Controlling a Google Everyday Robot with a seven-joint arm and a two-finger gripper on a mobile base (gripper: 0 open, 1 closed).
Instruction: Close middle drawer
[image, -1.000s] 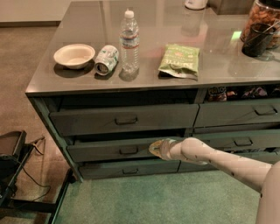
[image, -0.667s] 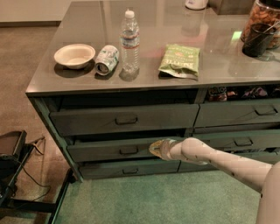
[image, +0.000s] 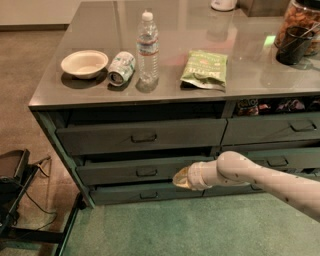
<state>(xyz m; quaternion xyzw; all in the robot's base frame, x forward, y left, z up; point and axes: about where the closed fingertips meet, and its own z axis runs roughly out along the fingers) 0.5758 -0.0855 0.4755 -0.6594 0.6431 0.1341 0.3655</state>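
Note:
The middle drawer (image: 120, 171) is the wide dark grey-green one in the left column, with a small dark pull handle (image: 146, 172) at its centre. Its front stands a little proud of the cabinet, with a dark gap above it. My gripper (image: 179, 179) is at the end of the pale arm (image: 260, 180) that comes in from the right. It is in front of the right part of the drawer's front panel, to the right of the handle, with a clear gap to the panel.
The top drawer (image: 142, 136) is above and the bottom drawer (image: 145, 194) below; narrower drawers (image: 272, 129) are in the right column. On the countertop stand a bowl (image: 84, 63), a can (image: 121, 68), a water bottle (image: 147, 47), a green bag (image: 205, 67) and a jar (image: 299, 32). A black stand (image: 15, 200) is at the lower left.

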